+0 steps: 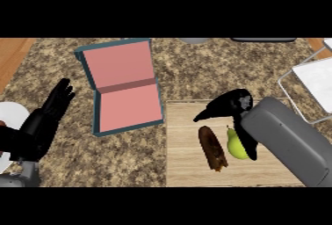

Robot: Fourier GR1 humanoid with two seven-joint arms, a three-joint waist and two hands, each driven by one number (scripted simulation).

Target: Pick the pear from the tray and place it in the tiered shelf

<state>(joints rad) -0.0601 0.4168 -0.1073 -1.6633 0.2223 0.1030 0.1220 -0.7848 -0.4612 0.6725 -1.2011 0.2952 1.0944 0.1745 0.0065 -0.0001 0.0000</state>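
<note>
2 on tray (188,176): pear (236,147), brown item (213,149) | R hand (230,105) maybe touching pear

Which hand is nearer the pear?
Right. The right hand hovers over the tray, right by the pear; the left hand rests open at the view's left edge, well off the tray.

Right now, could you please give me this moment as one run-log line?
phase: pre-grasp | right robot hand: above pear | pear: on tray | shelf: without pear | left robot hand: open, resting
</note>
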